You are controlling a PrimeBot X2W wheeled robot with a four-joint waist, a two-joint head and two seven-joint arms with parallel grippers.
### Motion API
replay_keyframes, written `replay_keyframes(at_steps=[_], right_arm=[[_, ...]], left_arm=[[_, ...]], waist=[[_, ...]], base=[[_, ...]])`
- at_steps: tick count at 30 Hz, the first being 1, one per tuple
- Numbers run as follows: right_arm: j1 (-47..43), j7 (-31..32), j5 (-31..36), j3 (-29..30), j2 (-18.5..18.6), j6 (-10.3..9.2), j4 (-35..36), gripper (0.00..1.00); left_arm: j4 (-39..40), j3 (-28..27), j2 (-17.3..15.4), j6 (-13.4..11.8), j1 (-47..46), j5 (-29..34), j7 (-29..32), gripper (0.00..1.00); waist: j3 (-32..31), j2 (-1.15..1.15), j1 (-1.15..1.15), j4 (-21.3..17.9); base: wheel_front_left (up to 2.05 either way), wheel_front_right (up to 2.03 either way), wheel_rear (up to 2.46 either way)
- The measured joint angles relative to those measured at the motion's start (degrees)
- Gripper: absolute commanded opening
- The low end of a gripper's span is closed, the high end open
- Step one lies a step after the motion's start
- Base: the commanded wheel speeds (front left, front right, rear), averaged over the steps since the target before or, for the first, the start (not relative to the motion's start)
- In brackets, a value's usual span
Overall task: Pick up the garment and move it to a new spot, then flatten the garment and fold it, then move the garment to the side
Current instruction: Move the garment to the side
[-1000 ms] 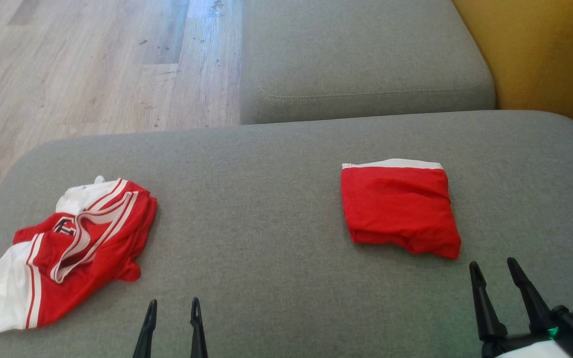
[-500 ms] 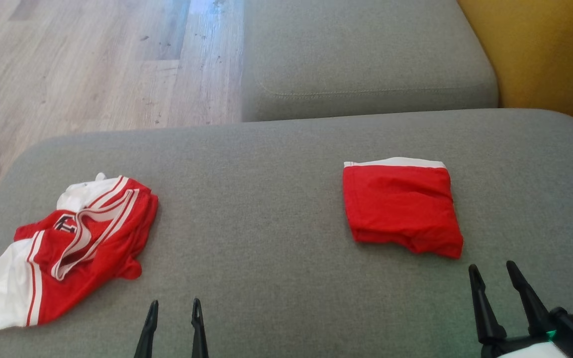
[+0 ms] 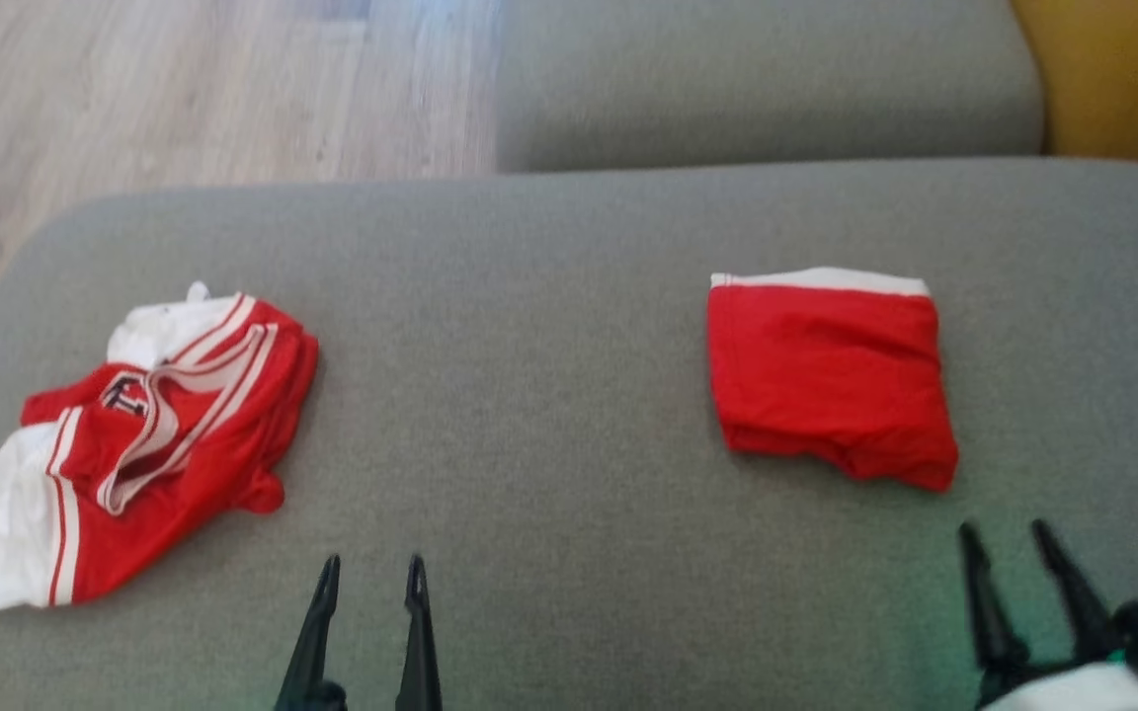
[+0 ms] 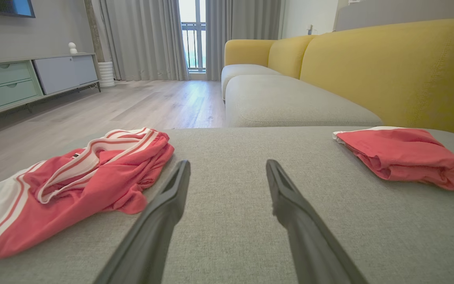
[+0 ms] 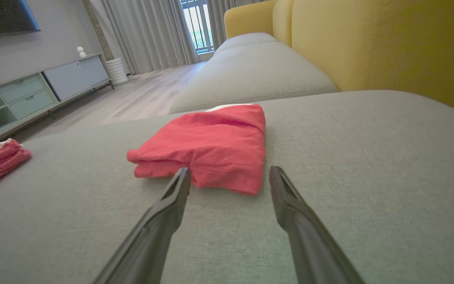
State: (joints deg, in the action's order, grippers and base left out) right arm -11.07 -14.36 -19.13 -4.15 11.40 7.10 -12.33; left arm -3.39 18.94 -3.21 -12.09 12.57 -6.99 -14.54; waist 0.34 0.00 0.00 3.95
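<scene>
A broad grey seat cushion (image 3: 549, 346) carries two pieces of clothing, set well apart. Toward its left edge lies the crumpled garment (image 3: 154, 444), red with white panels and white striped trim, bunched in loose folds with a dark emblem showing near its upper middle. One white corner reaches the cushion's near-left edge. Toward the right side rests the folded garment (image 3: 831, 380), a compact red rectangle with a narrow white band along its far edge and a slightly rumpled near edge. The left gripper (image 3: 374, 563) rises from the bottom of the head view, between the two pieces and nearer the crumpled one. Its two dark fingers stand apart with nothing between them, hovering low over bare cushion fabric, as the left wrist view confirms. The right gripper (image 3: 1004, 530) sits at the lower right, just short of the folded garment's near edge. Its fingers are likewise spread and empty, and they point at that edge in the right wrist view without touching it. Beyond the cushion lie a second grey sofa seat (image 3: 757, 79), a yellow backrest (image 3: 1122, 69) at the far right, and a pale wooden floor (image 3: 184, 89) on the far left.
</scene>
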Motion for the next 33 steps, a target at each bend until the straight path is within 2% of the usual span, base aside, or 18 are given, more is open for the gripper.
replay_keyframes(at_steps=[6, 13, 19, 28, 29, 30, 32, 33], right_arm=[[11.03, 1.44, -3.0, 1.07, 3.15, 0.0, -5.78, 1.0], [21.22, 10.05, -14.25, -1.37, 8.32, 0.0, -12.12, 1.0], [25.95, 16.22, -24.3, -5.25, 12.91, 0.0, -15.26, 1.0], [29.99, 19.13, -33.29, -10.09, 15.49, 0.0, -18.72, 1.0], [30.31, 19.47, -33.88, -10.4, 15.62, 0.0, -19.37, 0.98], [30.31, 19.47, -33.88, -10.4, 15.62, 0.0, -19.37, 0.89], [30.8, 19.47, -35.05, -10.99, 16.11, 0.0, -20.36, 0.8], [31.1, 19.47, -35.39, -11.5, 16.29, 0.0, -21.0, 0.6]], left_arm=[[0.12, 1.23, 0.04, -0.03, -4.03, 0.0, 0.0, 1.0], [0.09, 1.76, 0.1, -0.08, -7.88, 0.0, 0.0, 1.0], [-0.01, 3.43, 0.12, 0.0, -9.99, -0.01, 0.0, 1.0], [-0.03, 5.15, 0.16, 0.0, -11.37, -0.12, 0.0, 1.0], [-0.03, 5.21, 0.16, 0.0, -11.56, -0.13, 0.0, 1.0], [-0.03, 5.21, 0.16, 0.0, -11.56, -0.13, 0.0, 1.0], [-0.03, 5.28, 0.15, -0.02, -11.67, -0.13, 0.0, 1.0], [-0.03, 5.34, 0.15, -0.02, -11.7, -0.13, 0.0, 1.0]], waist=[[5.13, 0.0, 0.01, 0.45], [9.75, 0.0, 0.02, 0.51], [11.57, 0.0, 0.01, 1.26], [13.35, 0.0, 0.0, 2.95], [13.51, 0.0, 0.0, 3.1], [13.51, 0.0, 0.0, 3.1], [13.9, 0.0, 0.0, 3.33], [14.09, 0.0, 0.0, 3.43]], base=[[0.0, 0.0, 0.0], [0.0, 0.0, 0.0], [0.0, 0.0, 0.0], [0.0, 0.0, 0.0], [0.0, 0.0, 0.0], [0.0, 0.0, 0.0], [0.0, 0.0, 0.0], [0.0, 0.0, 0.0]])
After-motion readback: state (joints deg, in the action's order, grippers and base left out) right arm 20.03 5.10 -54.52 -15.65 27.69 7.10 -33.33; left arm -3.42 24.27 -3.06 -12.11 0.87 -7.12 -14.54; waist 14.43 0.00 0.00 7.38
